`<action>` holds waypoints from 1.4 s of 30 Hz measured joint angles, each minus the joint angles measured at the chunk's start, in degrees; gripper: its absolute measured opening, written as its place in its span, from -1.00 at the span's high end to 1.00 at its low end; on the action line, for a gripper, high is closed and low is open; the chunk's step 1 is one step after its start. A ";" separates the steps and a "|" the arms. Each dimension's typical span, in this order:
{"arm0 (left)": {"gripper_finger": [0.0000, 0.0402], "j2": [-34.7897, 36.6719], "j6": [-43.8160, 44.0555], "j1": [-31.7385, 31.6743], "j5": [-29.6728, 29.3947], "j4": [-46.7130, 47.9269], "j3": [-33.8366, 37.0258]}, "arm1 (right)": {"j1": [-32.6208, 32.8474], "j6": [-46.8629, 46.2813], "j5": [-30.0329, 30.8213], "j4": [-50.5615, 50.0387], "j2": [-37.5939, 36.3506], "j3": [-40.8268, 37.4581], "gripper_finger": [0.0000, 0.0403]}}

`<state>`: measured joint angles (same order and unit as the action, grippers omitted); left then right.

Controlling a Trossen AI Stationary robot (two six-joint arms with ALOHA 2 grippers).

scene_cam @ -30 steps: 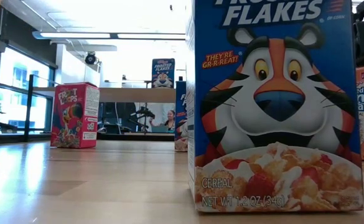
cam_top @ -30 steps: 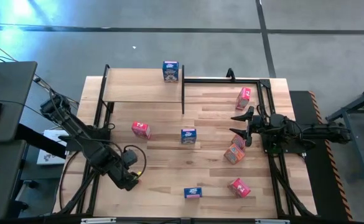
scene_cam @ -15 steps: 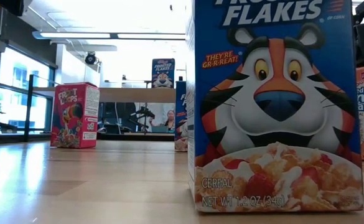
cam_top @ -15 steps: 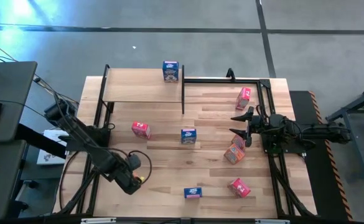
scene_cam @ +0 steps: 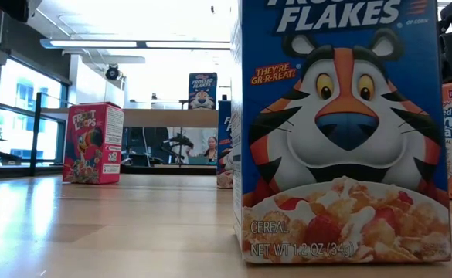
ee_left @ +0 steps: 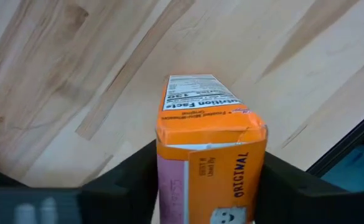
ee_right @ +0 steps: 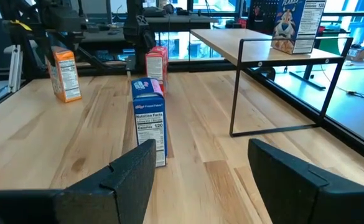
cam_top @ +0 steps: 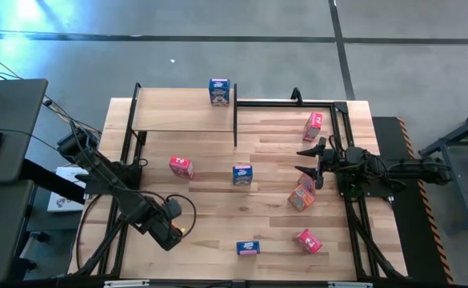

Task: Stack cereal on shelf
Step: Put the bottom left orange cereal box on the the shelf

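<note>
A wooden plank table (cam_top: 218, 208) seen from above, with 2 dark robot arms and small cereal boxes scattered across it.

The left gripper (cam_top: 172, 230) sits low at the near left of the table. Its wrist view shows its 2 dark fingers (ee_left: 129, 177) pressed against both sides of an orange cereal box (ee_left: 208, 155), clamped on it just above the planks.

The right gripper (cam_top: 310, 166) waits at the right edge of the table, fingers (ee_right: 129, 171) spread apart with nothing between them, pointing across the table.

The shelf (cam_top: 184, 110), a light board on thin black posts, stands at the far left of the table. 1 blue box (cam_top: 219, 91) stands upright on its far right corner.

On the tabletop: a pink-red box (cam_top: 181, 166) left of centre, a blue box (cam_top: 242, 174) at the centre, another blue box (cam_top: 248, 248) at the near edge, a pink-red box (cam_top: 307, 240) near right, an orange box (cam_top: 301, 197) just beside the right gripper, and a pink-red box (cam_top: 313, 125) far right.
</note>
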<state>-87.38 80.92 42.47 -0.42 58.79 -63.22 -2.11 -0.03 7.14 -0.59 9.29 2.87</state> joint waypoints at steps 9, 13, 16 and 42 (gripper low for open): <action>0.31 1.90 -5.30 -2.92 0.03 0.04 0.02 | 0.00 0.01 0.00 -0.51 -0.01 0.00 -0.23; 0.36 3.47 -7.47 -4.55 0.02 0.04 0.02 | 0.00 -0.01 0.00 -0.51 -0.01 0.00 -0.23; 0.37 5.27 -9.61 -5.98 0.04 0.01 0.02 | 0.00 0.01 0.00 -0.55 -0.01 0.00 -0.23; 0.37 26.05 -49.92 -30.87 -8.98 -0.47 0.02 | 0.00 0.00 0.00 -0.73 -0.01 0.00 -0.23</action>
<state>-61.33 30.99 11.60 -9.40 58.32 -63.20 -2.11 -0.03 7.14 -1.33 9.28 2.87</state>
